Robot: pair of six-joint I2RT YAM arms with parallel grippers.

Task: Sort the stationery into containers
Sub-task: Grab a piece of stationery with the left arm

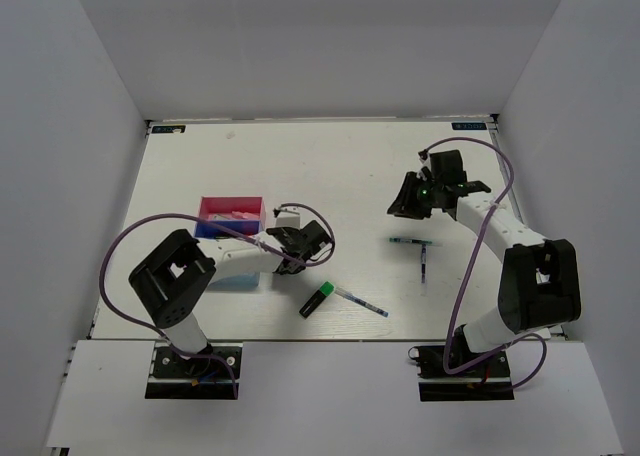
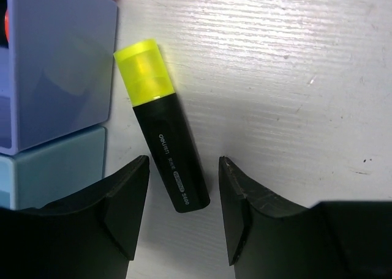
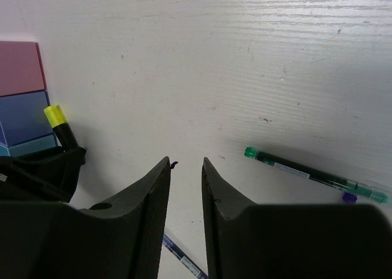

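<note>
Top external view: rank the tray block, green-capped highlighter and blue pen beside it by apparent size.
1. tray block, clearly largest.
2-3. Unsure: the blue pen is longer, the green-capped highlighter thicker; no clear order.

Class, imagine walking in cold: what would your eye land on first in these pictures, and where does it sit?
The yellow-capped highlighter lies on the white table between the open fingers of the left gripper, close beside the blue tray. Next come the green-capped highlighter near the table's front middle, and a green pen on its right half.
</note>
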